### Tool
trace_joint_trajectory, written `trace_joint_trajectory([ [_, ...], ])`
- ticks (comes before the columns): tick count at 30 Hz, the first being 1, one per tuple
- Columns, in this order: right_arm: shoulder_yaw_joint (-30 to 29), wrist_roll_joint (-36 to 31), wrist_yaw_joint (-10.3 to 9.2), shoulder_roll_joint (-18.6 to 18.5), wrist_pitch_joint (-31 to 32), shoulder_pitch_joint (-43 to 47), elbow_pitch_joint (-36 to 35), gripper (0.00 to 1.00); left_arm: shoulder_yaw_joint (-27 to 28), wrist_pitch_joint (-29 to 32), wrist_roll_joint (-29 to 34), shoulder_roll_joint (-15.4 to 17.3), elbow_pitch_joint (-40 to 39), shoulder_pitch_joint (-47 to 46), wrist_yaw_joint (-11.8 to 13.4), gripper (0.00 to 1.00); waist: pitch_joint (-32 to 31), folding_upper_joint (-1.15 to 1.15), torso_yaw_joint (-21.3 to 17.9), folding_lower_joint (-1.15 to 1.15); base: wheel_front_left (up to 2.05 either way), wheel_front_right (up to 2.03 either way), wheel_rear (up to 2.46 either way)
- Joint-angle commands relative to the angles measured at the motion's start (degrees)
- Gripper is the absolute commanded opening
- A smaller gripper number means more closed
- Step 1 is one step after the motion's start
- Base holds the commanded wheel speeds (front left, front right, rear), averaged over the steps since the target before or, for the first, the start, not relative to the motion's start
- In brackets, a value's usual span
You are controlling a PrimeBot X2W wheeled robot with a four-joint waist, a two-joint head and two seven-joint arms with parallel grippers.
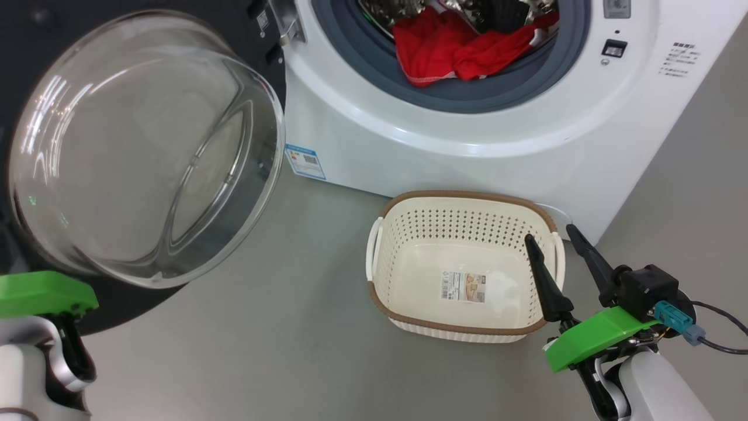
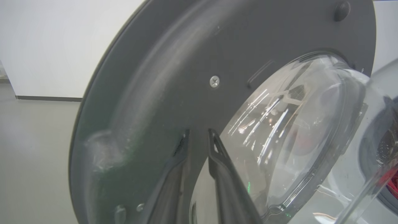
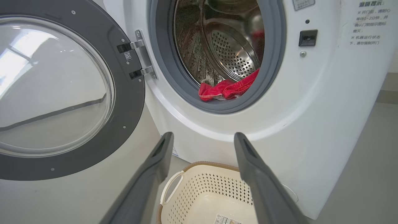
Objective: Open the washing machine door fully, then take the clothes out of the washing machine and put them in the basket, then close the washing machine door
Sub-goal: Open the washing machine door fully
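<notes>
Jaws of the right gripper (image 1: 550,234) are spread wide, with nothing between them. Its two long dark fingers (image 1: 546,280) point over the right end of the small cream-white plastic basket with holes and a brown rim (image 1: 467,196). That basket sits on the grey floor (image 1: 263,351), just in front of the big white boxy washing machine (image 1: 467,152). A paper label (image 1: 463,286) lies on the basket's bottom.

Jaws of the left gripper (image 2: 199,133) stand a little apart, with a thin gap. They are close up to the dark inner rim of the big round washing machine door with the clear bowl-shaped window (image 2: 149,77). I cannot tell if they touch it. This door hangs open on the machine's left side, swung well away from the round hole.

Farther back, the bright red soft clothes with white trim (image 1: 450,49) lie in a heap at the front of the shiny steel drum with holes (image 3: 230,59). They rest on the grey rubber ring (image 1: 479,96).
</notes>
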Motion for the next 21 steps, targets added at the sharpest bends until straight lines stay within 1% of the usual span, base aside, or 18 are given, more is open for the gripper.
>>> trace_joint_trajectory([
  [1, 1.2, 0.3, 0.36, 0.9, -0.4, -1.3, -1.5, 1.00, 1.5, -0.7, 1.3, 3.0, -4.2, 0.9, 0.7, 1.00, -1.3, 0.00, -1.1, 0.00, 0.00, 0.00, 0.00],
  [3, 1.0, 0.7, 0.36, 1.1, -0.4, -1.1, -1.6, 1.00, 0.8, -0.4, 2.3, 3.3, -7.3, 1.8, 1.2, 1.00, -2.2, 0.00, -1.7, 0.00, 0.00, 0.00, 0.00],
  [4, 1.1, 1.4, 0.36, 1.3, -0.4, -0.8, -1.8, 1.00, -0.4, 0.4, 3.5, 3.7, -11.0, 2.5, 1.4, 1.00, -3.0, 0.00, -2.5, 0.00, 0.00, 0.00, 0.00],
  [6, 1.0, 1.9, 0.36, 1.5, -0.4, -0.6, -2.2, 1.00, -1.6, 1.6, 4.6, 4.1, -15.1, 3.3, 1.6, 1.00, -3.7, 0.00, -3.4, 0.00, 0.00, 0.00, 0.00],
  [9, 0.7, 2.1, 0.36, 1.6, -0.4, -0.4, -2.7, 1.00, -2.8, 2.4, 5.8, 4.7, -19.3, 4.0, 1.6, 1.00, -4.4, 0.00, -4.5, 0.00, 0.00, 0.00, 0.00],
  [11, 0.1, 2.0, 0.36, 1.6, -0.4, -0.1, -3.2, 1.00, -4.5, 2.9, 6.9, 5.1, -23.3, 4.6, 0.8, 1.00, -5.0, 0.00, -5.7, 0.00, 0.00, 0.00, 0.00],
  [13, -0.6, 1.6, 0.36, 1.7, -0.4, 0.2, -3.9, 1.00, -6.0, 3.3, 6.9, 5.4, -26.5, 5.1, -0.7, 1.00, -5.4, 0.00, -6.9, 0.00, 0.00, 0.00, 0.00],
  [16, -1.6, 1.2, 0.36, 1.7, -0.4, 0.4, -4.8, 1.00, -9.3, 4.1, 6.8, 5.8, -29.5, 5.1, -4.0, 1.00, -5.9, 0.00, -8.8, 0.00, 0.00, 0.00, 0.00],
  [19, -2.1, 1.3, 0.36, 1.7, -0.4, 0.6, -5.7, 1.00, -12.0, 5.1, 6.7, 5.4, -30.7, 4.9, -5.9, 1.00, -6.3, 0.00, -10.8, 0.00, 0.00, 0.00, 0.00],
  [21, -2.2, 2.6, 0.36, 1.7, -0.4, 0.9, -6.5, 1.00, -13.5, 5.6, 6.2, 4.7, -30.7, 4.9, -6.8, 1.00, -6.5, 0.00, -12.2, 0.00, 0.00, 0.00, 0.00],
])
